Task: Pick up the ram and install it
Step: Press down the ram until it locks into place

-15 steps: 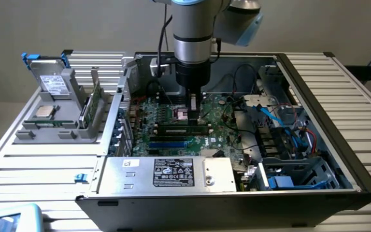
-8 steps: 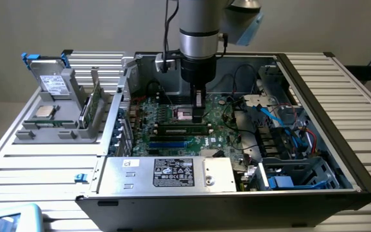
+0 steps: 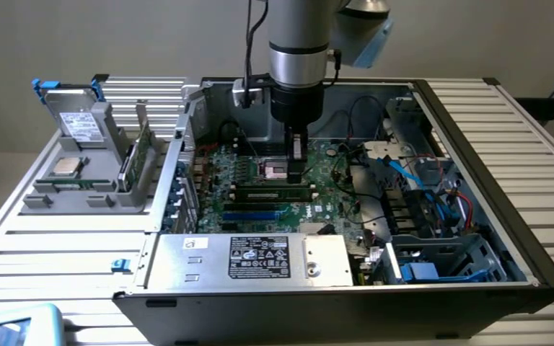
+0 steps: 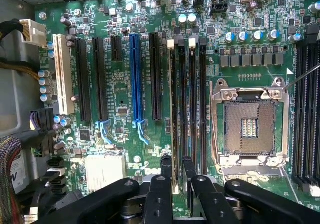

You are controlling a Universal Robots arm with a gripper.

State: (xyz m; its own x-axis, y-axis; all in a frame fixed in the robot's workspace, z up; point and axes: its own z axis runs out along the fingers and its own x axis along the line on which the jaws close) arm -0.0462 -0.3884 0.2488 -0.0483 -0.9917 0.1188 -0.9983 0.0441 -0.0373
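One open computer case [image 3: 469, 187] takes up most of the slatted counter [image 3: 55, 249], its green motherboard [image 3: 257, 205] facing up and a silver power supply [image 3: 248, 258] boxed in at the near edge. Down into it reaches the robot arm [image 3: 299, 50], with the gripper [image 3: 296, 176] low over the memory slots beside the bare CPU socket [image 4: 250, 121].

Between the gripper's fingers [image 4: 161, 194] sits the ram [image 3: 275, 192], standing upright along its slot; in the exterior view its long axis runs across from that view's left to its right, parallel to the case's near edge. In the wrist view the ram [image 4: 174, 134] shows edge-on as a thin strip running straight away from the fingers, alongside the neighbouring black slots and the blue expansion slot [image 4: 135, 79]. The gripper is drawn in narrow on the stick (contact itself is hidden where the fingers overlap the board's edge).

On the exterior view's left stands a grey parts holder [image 3: 89, 191], right beside the case, carrying an upright green expansion card [image 3: 138, 162], a drive [image 3: 80, 126] and a small silver processor chip [image 3: 66, 167].
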